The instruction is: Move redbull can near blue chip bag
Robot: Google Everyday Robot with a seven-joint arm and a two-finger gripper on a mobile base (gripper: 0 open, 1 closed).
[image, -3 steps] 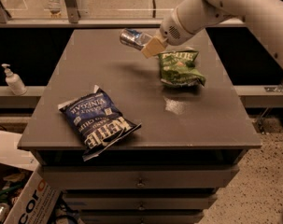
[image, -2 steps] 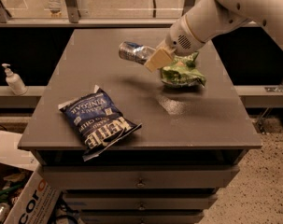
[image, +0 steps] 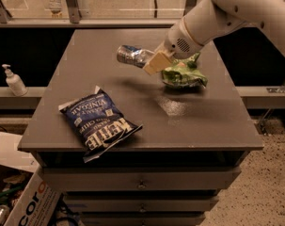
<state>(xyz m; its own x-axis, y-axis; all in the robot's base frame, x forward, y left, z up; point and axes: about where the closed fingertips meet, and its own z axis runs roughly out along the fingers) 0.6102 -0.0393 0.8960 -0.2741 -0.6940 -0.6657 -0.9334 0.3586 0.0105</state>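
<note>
The redbull can [image: 131,55] is silver and blue. It is held on its side in the air above the grey table [image: 146,126]. My gripper [image: 151,62] is shut on the can's right end, with the white arm reaching in from the upper right. The blue chip bag [image: 98,120] with white "Kettle" lettering lies flat near the table's front left. The can is up and to the right of the bag, well apart from it.
A green chip bag [image: 183,74] lies on the table's right side, just under my arm. A white pump bottle [image: 13,81] stands on a ledge at the left. Cardboard boxes [image: 19,197] sit on the floor at the lower left. Drawers are below the tabletop.
My gripper has carried the can forward and slightly down, off the back of the table toward the middle. The two chip bags have not moved.
</note>
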